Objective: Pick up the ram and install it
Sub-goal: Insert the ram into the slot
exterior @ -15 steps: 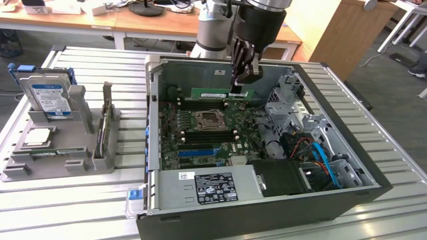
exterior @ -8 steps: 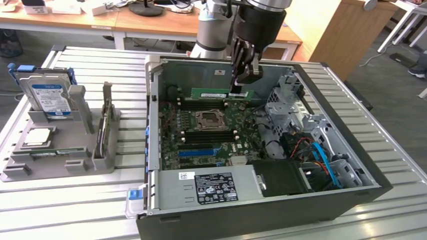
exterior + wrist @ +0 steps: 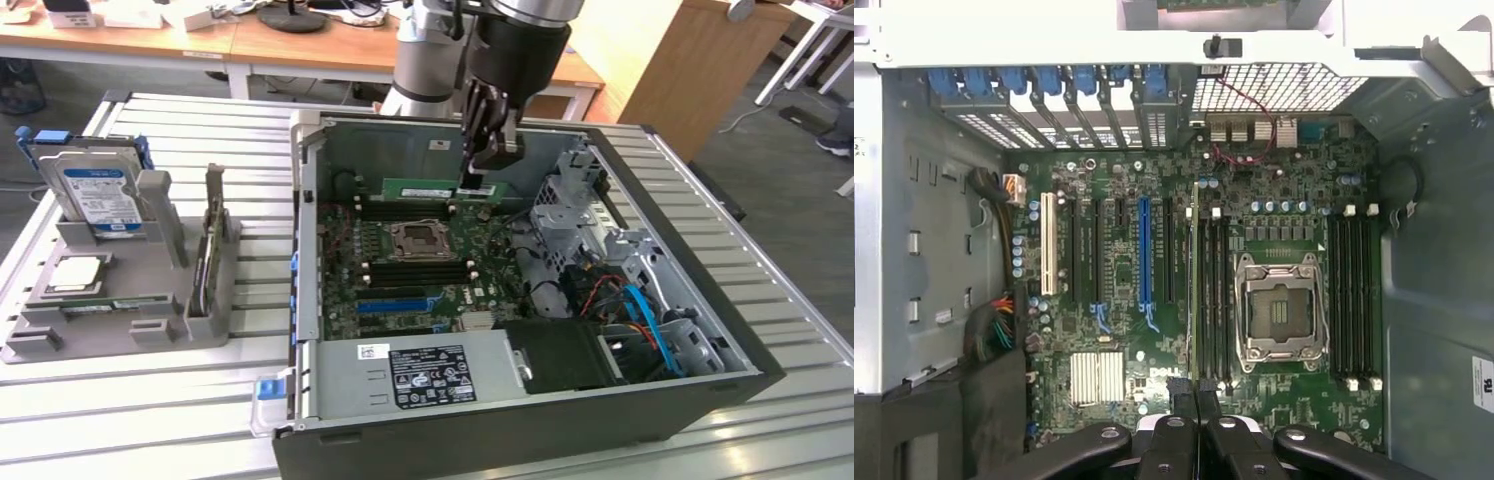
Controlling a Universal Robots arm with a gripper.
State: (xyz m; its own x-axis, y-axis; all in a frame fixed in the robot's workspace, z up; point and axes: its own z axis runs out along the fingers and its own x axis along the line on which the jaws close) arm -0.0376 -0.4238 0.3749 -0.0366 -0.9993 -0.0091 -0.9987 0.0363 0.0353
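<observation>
The ram (image 3: 420, 188) over the motherboard (image 3: 350, 262)
I am clamping my pincer (image 3: 475, 186) closed on 1 end of it, holding it edge-down inside the computer case (image 3: 374, 140).

The gripper (image 3: 477, 186) covers a part of the ram (image 3: 420, 188) near the end that it clamps; the arm (image 3: 523, 40) above it is cut off by the picture's edge. In the wrist view the ram stands edge-on, its chips and label hidden

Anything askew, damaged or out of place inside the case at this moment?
Nothing looks damaged or spilled. The ram is pinched at one end by the fingers, in line with the motherboard slots. The processor socket sits empty.
</observation>
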